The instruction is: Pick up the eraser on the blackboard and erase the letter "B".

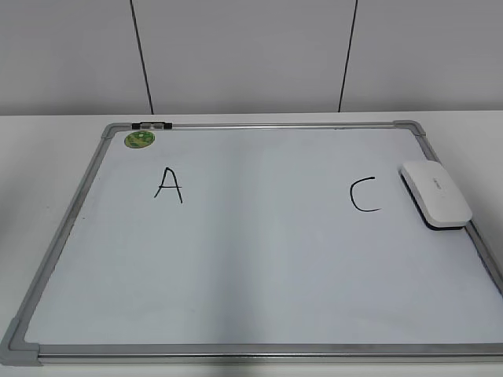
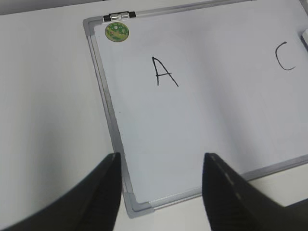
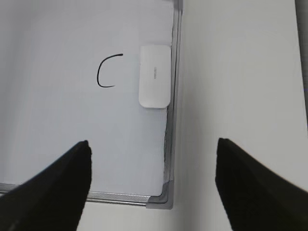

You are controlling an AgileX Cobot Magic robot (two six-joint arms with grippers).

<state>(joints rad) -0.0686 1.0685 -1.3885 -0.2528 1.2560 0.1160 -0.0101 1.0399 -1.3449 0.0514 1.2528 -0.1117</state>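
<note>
The eraser (image 3: pixel 154 76) lies lengthwise ahead of the open, empty right gripper (image 3: pixel 151 185), right of C (image 3: pixel 107 71); the left gripper (image 2: pixel 161 192), also open, is farther off.

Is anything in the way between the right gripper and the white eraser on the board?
Nothing visible. The open right gripper hangs above the silver-framed white blackboard; only bare board lies between it and the flat white plastic eraser, which sits by the right frame beside the black "C".

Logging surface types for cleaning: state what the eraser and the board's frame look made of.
The eraser: a smooth white shell that looks like glossy plastic, with a dark, matte layer beneath, probably felt. The whiteboard frame: thin silvery rails with a metallic sheen, likely aluminium, joined by dull grey corner pieces that look plastic.
</note>
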